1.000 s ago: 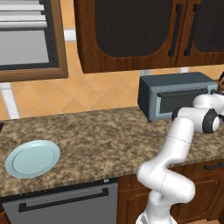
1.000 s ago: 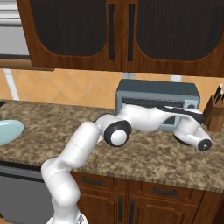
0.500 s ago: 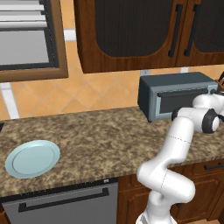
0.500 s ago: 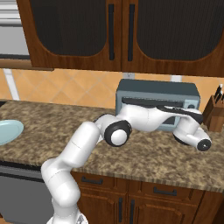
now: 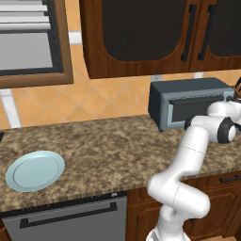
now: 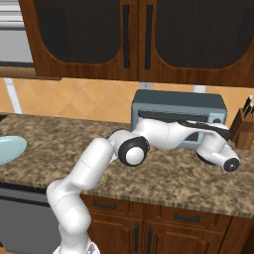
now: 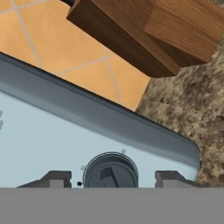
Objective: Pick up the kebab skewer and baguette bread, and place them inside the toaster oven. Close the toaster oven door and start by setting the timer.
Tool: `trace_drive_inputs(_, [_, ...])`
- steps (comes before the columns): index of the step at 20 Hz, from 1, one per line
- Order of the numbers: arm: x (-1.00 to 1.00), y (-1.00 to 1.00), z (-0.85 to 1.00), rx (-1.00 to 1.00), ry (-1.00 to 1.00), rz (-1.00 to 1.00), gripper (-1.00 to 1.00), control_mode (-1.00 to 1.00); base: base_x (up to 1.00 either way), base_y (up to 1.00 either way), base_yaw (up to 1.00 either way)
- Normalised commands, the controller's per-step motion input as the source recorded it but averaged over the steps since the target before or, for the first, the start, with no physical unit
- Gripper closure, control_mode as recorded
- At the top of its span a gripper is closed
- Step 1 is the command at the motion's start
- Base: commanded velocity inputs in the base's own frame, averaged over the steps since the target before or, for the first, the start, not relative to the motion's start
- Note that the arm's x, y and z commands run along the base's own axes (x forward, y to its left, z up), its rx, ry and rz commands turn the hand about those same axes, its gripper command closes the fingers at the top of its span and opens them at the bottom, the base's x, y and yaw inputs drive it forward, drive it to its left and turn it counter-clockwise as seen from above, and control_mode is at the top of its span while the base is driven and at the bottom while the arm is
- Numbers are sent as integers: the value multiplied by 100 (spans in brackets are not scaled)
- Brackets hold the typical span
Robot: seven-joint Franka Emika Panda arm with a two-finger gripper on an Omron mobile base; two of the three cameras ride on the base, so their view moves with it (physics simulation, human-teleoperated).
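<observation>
Hand view: the gripper faces the pale control panel of the toaster oven, its two dark fingertips standing on either side of a round dark timer dial; the tips lie beside the dial with a gap visible on each side, so the fingers are spread around it rather than clenched on it, and contact cannot be told. Behind the oven appear orange wall tiles, a wooden knife block and speckled stone counter. Right base view: the arm reaches across the front of the toaster oven, whose door is largely hidden by the forearm; the hand sits at the oven's right end, near the knife block. A light blue plate lies at the far left edge. Left base view: the toaster oven door is seen shut, its dark glass upright beneath the bar handle; oven contents cannot be made out. The plate is bare, well apart from the oven, above a dishwasher front.
</observation>
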Motion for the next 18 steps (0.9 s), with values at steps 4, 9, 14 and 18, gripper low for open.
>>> trace_drive_inputs(4, [0,0,0,0,-5,-1,100,-100,0,0,0])
trace_drive_inputs(9, [0,0,0,2,-2,-4,100,-100,0,0,0])
trace_drive_inputs(14, [2,1,1,9,0,-6,100,-100,0,0,0])
trace_drive_inputs(18, [0,0,7,18,0,-5,100,-100,0,0,0])
